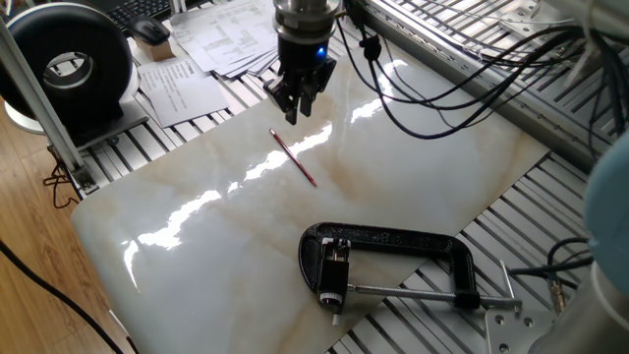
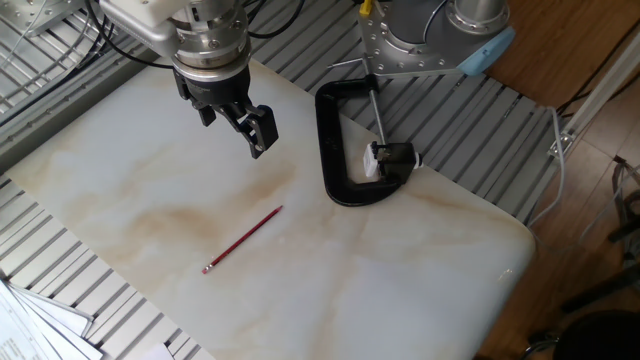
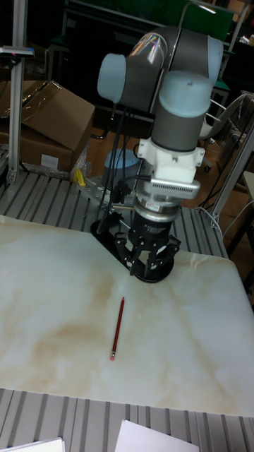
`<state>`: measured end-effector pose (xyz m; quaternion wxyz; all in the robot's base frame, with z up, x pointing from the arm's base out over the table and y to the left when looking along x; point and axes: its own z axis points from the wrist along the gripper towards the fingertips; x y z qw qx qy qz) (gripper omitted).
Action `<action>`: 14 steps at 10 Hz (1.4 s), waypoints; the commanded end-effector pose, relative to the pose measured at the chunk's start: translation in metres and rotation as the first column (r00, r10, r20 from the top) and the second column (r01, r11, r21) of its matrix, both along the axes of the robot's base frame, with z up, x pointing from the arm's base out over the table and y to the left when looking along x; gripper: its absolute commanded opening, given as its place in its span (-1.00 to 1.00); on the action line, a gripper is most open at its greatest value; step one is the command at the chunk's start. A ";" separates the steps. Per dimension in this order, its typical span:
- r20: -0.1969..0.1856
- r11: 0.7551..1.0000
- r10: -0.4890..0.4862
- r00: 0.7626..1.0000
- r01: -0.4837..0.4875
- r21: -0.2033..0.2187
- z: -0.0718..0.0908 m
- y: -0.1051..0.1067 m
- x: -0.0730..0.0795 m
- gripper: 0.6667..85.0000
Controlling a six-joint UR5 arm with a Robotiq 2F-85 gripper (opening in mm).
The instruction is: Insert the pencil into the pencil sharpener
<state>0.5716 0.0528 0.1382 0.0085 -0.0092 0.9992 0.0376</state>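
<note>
The dark red pencil (image 1: 294,157) lies flat on the marble slab, also visible in the other fixed view as the pencil (image 2: 243,240) and in the tall view as the pencil (image 3: 118,327). My gripper (image 1: 292,106) hovers partly closed and empty just beyond the pencil's far end, without touching it. From the other side the gripper (image 2: 240,128) shows its fingers partly closed, and the gripper (image 3: 147,267) looks the same in the tall view. The small black pencil sharpener (image 1: 334,270) sits held in the clamp's mouth near the slab's edge, seen again as the pencil sharpener (image 2: 390,160). In the tall view my gripper hides it.
A large black C-clamp (image 1: 393,258) with a steel screw rod lies on the slab, and the clamp (image 2: 335,150) shows again from the other side. Papers (image 1: 231,34) and a round black device (image 1: 69,69) sit past the slab's edge. Black cables (image 1: 442,69) hang behind the arm.
</note>
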 end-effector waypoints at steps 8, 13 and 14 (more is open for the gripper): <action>-0.018 0.996 -0.088 0.996 0.088 -0.001 -0.089 -0.034 0.019 -0.19; -0.032 0.990 -0.141 0.989 0.142 0.021 -0.089 -0.029 0.016 -0.19; -0.022 0.991 -0.131 0.991 0.132 0.018 -0.089 -0.031 0.018 -0.19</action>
